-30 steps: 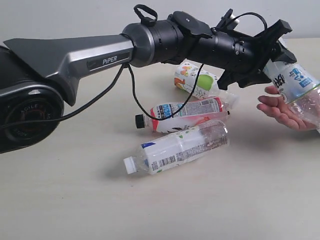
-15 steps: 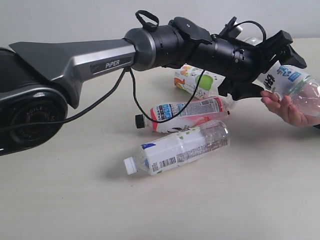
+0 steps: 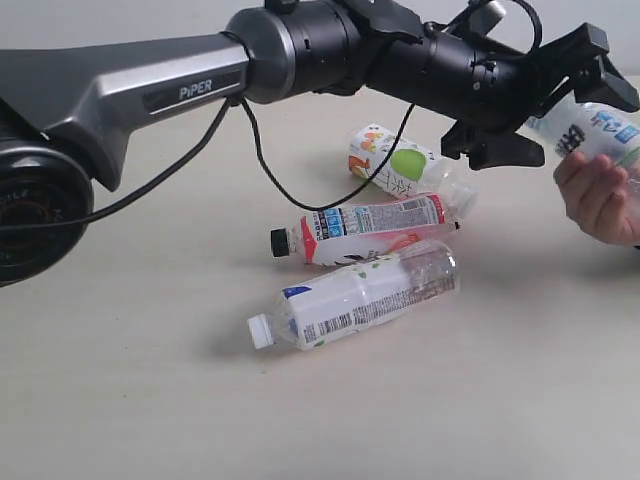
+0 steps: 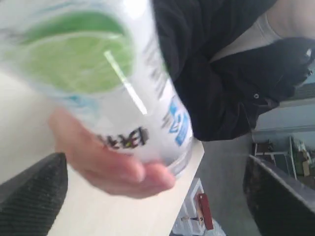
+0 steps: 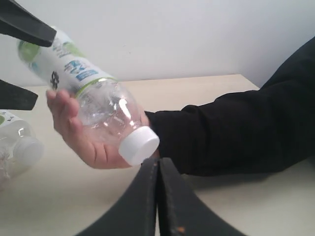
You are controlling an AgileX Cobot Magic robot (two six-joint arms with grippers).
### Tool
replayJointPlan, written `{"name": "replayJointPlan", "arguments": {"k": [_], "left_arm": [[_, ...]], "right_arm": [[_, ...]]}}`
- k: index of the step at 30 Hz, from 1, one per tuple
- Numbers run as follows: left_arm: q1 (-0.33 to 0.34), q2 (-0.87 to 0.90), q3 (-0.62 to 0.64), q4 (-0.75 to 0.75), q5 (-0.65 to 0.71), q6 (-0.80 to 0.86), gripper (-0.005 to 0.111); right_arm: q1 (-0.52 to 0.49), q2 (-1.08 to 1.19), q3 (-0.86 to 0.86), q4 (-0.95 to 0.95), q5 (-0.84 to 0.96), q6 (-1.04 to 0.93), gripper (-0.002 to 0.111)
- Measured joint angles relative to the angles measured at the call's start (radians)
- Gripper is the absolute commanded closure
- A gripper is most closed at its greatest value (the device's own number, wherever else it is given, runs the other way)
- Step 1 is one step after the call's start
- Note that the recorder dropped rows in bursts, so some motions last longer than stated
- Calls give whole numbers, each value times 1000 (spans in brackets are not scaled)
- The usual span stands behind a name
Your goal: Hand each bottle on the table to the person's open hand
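Note:
A green-apple-labelled bottle lies in the person's hand, whose fingers curl round it; the white cap points away from my left arm. My left gripper is open, its fingers wide apart on either side of the bottle's base. On the table lie three bottles: a second apple-labelled one, the red-and-white one with a black cap and the white-labelled one with a white cap. My right gripper is shut and empty, below the hand.
The person's dark sleeve stretches across the table's right side. My left arm spans the scene above the lying bottles. The table edge is just beyond the hand, with floor clutter below.
The left gripper and bottle have moved up and to the right. The hand has risen and closed its fingers round the bottle, and the jaws now stand apart from it.

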Motion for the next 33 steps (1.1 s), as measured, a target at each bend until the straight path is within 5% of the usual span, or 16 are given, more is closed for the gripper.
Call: {"name": "replayJointPlan", "arguments": {"k": [5,14,24,33], "left_arm": [[5,-44,0,97,76,-34,26],[7,-147,0,465,261,-160,106],[-12,-328,67,706,393,-169,106],[-17,-696,509,893,112,-169,106]], "right_arm": [[0,0,0,0,0,0,108],[0,0,0,0,0,0,108],[0,0,0,0,0,0,108],[0,0,0,0,0,0,108]]}}
